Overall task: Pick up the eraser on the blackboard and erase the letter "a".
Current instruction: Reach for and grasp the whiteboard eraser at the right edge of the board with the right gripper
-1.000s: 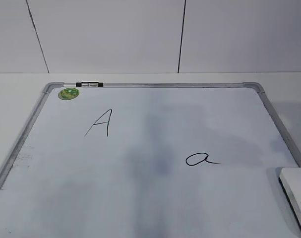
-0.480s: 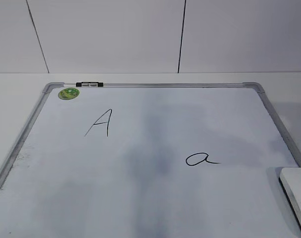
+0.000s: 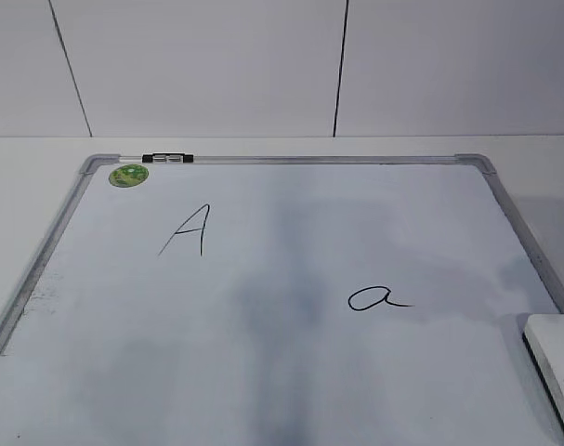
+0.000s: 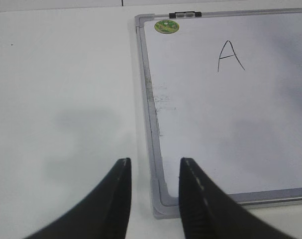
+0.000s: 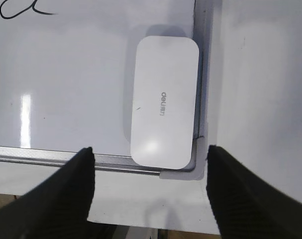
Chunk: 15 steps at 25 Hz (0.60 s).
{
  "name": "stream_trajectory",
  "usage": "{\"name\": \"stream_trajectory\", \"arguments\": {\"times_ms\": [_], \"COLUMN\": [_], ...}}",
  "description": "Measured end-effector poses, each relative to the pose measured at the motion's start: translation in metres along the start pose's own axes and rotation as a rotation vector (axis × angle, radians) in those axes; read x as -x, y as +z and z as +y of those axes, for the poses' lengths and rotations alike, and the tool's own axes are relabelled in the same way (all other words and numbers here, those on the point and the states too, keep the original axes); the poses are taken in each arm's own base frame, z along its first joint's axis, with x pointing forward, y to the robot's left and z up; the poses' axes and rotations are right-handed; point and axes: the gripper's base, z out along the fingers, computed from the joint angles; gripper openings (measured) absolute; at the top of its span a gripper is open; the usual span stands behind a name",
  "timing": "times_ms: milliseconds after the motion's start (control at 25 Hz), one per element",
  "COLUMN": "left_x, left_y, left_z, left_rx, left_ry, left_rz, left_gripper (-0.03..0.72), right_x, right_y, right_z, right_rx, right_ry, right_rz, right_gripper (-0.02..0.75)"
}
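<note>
The blackboard [image 3: 291, 372] is a white board in a silver-grey frame lying flat on the table. The small letter "a" [image 3: 378, 298] is written right of its middle; part of it shows in the right wrist view [image 5: 21, 10]. The white eraser [image 5: 164, 102] lies in the board's near right corner, also seen at the exterior view's right edge [image 3: 556, 348]. My right gripper [image 5: 148, 162] is open wide, above the near end of the eraser, holding nothing. My left gripper [image 4: 153, 172] is open and empty over the board's near left corner [image 4: 163, 204]. Neither gripper shows in the exterior view.
A capital "A" [image 3: 190, 229] is written on the board's left half, also in the left wrist view [image 4: 229, 56]. A green round sticker [image 3: 129, 174] sits at the far left corner beside a black clip [image 3: 167, 159]. White tabletop [image 4: 61, 99] lies left of the board.
Nothing on the board has moved. The shadow near the right edge of the board has shifted slightly.
</note>
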Motion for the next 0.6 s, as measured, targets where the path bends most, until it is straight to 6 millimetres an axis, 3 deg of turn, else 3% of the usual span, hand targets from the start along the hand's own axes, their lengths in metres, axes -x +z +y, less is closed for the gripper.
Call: {"name": "stream_trajectory", "arguments": {"times_ms": [120,280,600], "left_x": [0.003,0.023,0.054], "left_y": [0.002,0.006,0.041], "left_z": [0.000,0.001,0.006], "left_rx": [-0.001,-0.002,-0.020], "left_ry": [-0.007,-0.014,-0.048], "left_rz": [0.018,0.054,0.136], "left_gripper": [0.245,0.245,0.245], "right_x": [0.003,0.007,0.018], "right_y": [0.005,0.014,0.035], "right_z": [0.001,0.000,-0.001], "right_rx": [0.014,0.019,0.035], "right_ry": [0.008,0.014,0.033], "right_rz": [0.024,0.063,0.123], "right_gripper": [0.558,0.558,0.558]}}
